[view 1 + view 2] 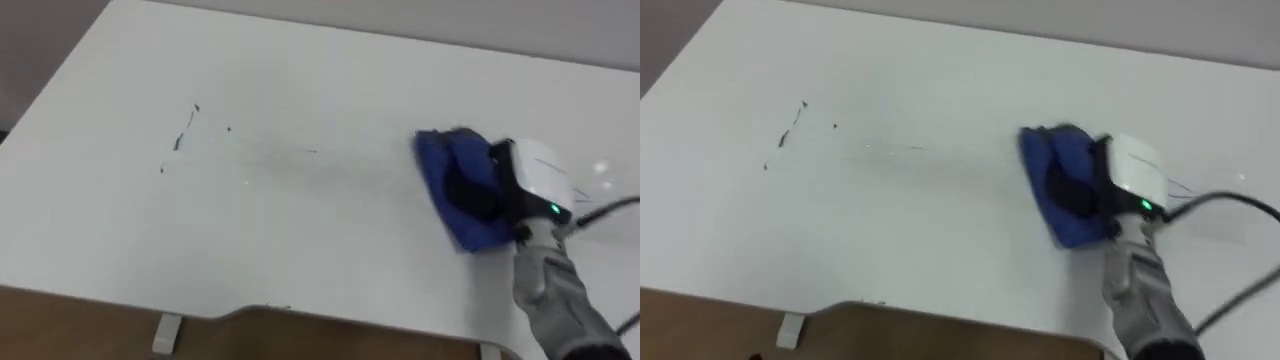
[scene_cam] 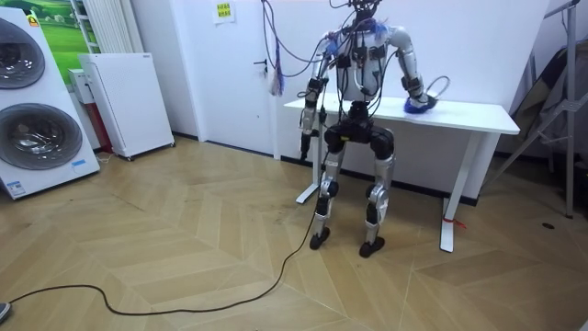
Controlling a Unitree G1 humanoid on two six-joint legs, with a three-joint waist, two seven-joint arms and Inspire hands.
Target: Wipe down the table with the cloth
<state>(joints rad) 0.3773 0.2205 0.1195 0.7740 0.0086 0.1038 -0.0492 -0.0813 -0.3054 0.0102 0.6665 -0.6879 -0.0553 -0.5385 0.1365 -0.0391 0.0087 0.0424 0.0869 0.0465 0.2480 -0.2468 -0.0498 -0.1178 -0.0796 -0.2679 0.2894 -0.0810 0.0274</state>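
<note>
Currently, the blue cloth (image 1: 440,160) lies on the right part of the white worktop (image 1: 300,230), bunched into a loose wad. We see the right hand (image 1: 540,175) resting on top of it, with the arm entering from the lower right. The dark fingers (image 1: 475,190) lie over the middle of the cloth, and blue fabric shows beyond and beside them. We cannot tell whether they are curled into the fabric or laid flat on it. Well apart, on the left part of the worktop, we note a few small dark marks (image 1: 180,140). In the room view the robot stands upright at the worktop's near edge, and its left hand (image 2: 308,124) hangs at its side. Two washing machines (image 2: 32,138) and a white cabinet (image 2: 129,101) stand at the room view's left on the wooden floor (image 2: 184,248).
</note>
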